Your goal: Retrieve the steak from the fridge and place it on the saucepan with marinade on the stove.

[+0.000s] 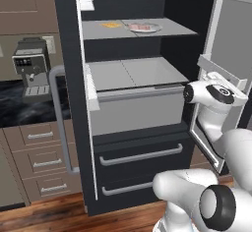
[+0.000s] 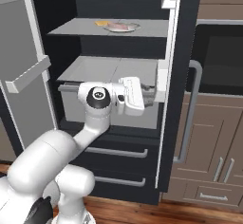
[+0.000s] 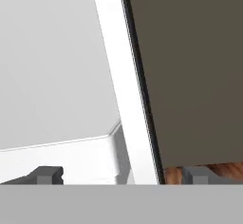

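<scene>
Standing open in the left base view, the fridge (image 1: 138,103) shows the steak (image 1: 141,27) on a pale plate (image 1: 153,28) on its upper shelf (image 1: 172,28), beside a flat orange-yellow item (image 1: 111,25). A coffee machine (image 1: 30,66) sits on the bench at left. From the right base view, the gripper (image 2: 153,96) reaches toward the right door's inner edge, well below the steak. Seen from the hand, the jaws stand spread wide, the door edge (image 3: 126,99) between the fingertips (image 3: 46,174), nothing held.
</scene>
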Available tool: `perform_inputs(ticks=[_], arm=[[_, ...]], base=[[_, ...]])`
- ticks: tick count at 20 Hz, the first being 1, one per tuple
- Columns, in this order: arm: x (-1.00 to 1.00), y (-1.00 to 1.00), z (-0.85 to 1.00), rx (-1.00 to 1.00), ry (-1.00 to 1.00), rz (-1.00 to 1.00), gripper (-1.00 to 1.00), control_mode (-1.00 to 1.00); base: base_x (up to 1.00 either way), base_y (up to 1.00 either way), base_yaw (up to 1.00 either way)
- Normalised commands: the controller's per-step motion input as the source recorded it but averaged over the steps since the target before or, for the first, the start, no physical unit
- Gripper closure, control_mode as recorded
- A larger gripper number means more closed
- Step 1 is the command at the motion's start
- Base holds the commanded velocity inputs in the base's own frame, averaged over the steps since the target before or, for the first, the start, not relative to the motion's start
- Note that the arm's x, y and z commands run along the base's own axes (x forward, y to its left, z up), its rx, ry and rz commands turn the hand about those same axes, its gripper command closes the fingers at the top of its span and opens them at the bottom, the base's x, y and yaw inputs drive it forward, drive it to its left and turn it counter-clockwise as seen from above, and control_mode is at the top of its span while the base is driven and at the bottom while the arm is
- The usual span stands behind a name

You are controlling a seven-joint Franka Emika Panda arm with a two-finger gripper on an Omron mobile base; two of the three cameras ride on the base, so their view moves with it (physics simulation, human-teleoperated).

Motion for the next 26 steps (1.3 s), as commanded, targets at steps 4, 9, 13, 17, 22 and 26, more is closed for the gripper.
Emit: perform_inputs(ticks=[4,9,13,17,22,26], arm=[[-0.08,0.34,0.12,0.01,0.09,0.16,-1.00,-1.00],[0.00,0.39,0.35,0.04,0.17,0.17,-1.00,-1.00],[0.00,0.46,0.37,0.04,0.20,0.18,-1.00,-1.00],[-0.04,0.39,0.30,0.09,0.19,0.20,-1.00,-1.00],[-0.12,0.33,0.39,0.10,0.16,0.21,-1.00,-1.00],[-0.22,0.28,0.35,0.10,0.11,0.22,-1.00,-1.00]], base=[[0.00,0.00,0.00],[0.00,0.00,0.00],[0.00,0.00,0.00],[0.00,0.00,0.00],[0.00,0.00,0.00],[0.00,0.00,0.00]])
